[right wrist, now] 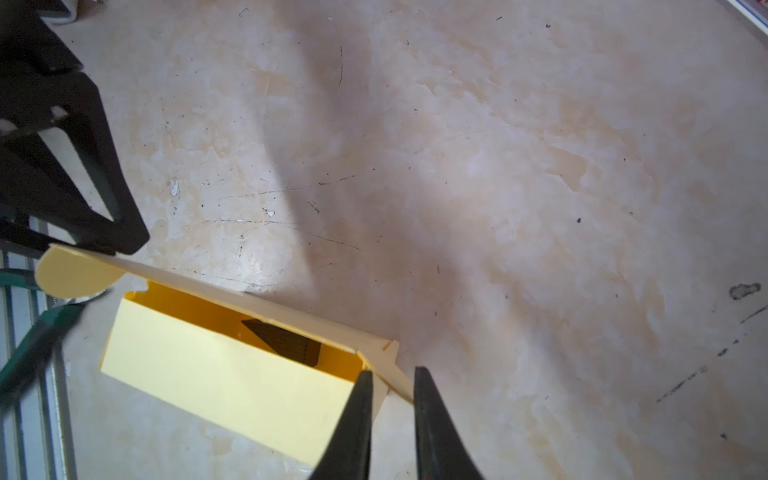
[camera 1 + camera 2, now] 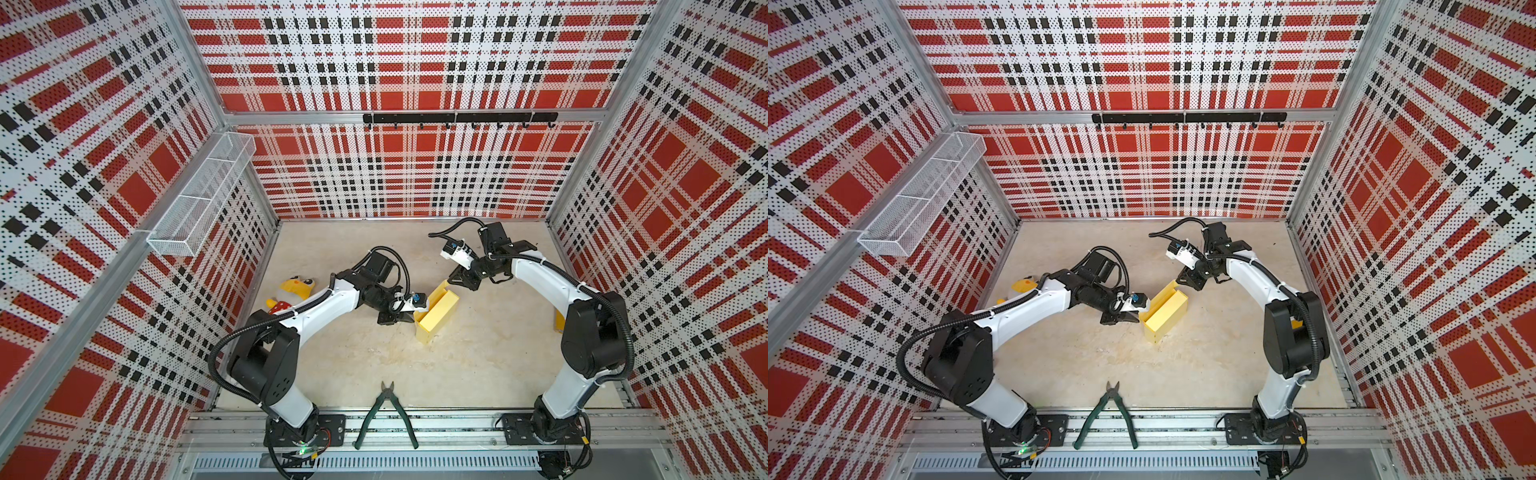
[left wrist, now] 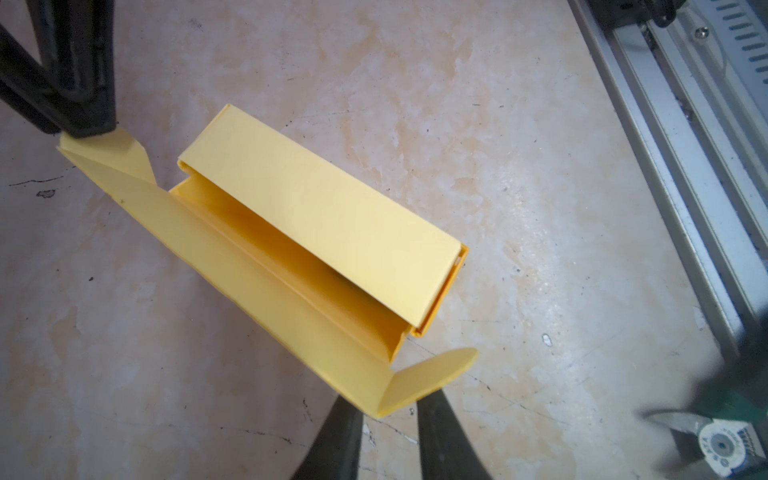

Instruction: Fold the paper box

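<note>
Left gripper: jaws set narrow, straddling the near corner of the lid beside its round tab. The fingertips are hidden behind the card, so whether they pinch it cannot be told.

Right gripper: jaws likewise narrow, with the lid's far ear passing between them. A gap shows on either side of the ear, so a firm grip cannot be confirmed.

Box: rests on the table at mid-floor, between the two arms, its tray open upward. In both top views its long axis runs diagonally from near-left to far-right. The left gripper stands at the near end and the right gripper at the far end, so each arm is nearest to one end of the same edge.

The lid stands up along the box's long side that faces the left arm, with the tray opening beyond it, toward the right arm.

Judgement: the closing move likely turns on this hinge line. Both ends of the lid must swing together across the tray, away from the left arm, or the thin card will probably twist.
</note>
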Robot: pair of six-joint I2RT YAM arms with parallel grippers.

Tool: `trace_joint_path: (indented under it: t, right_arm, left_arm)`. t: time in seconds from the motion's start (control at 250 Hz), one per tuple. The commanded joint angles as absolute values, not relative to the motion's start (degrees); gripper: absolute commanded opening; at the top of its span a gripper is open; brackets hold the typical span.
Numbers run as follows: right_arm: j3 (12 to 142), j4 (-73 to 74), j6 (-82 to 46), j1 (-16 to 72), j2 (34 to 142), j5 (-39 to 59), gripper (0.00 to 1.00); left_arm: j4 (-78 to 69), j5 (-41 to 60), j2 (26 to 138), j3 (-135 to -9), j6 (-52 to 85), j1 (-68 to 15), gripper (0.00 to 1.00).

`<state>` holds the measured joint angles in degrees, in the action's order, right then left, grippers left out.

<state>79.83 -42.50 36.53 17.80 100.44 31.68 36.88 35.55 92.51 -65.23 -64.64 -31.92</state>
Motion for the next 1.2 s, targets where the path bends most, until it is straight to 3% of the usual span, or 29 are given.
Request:
trace_joint_path:
  t: [0.0, 0.208, 1.196]
  right_arm:
    - [81.20, -43.51, 36.50, 18.09, 100.51, 32.80, 0.14]
    - [81.01, -43.68, 34.51, 18.29, 99.87, 32.56, 0.04]
    - [63.04, -29.29, 23.79, 20.68, 86.86, 28.03, 0.02]
  left_arm:
    - [37.02, 35.97, 92.48, -65.74, -64.89, -32.43, 0.28]
    - [36.39, 35.94, 92.20, -65.35, -63.66, -32.55, 0.28]
    - [35.33, 36.78, 92.02, -65.24, -59.80, -34.53, 0.28]
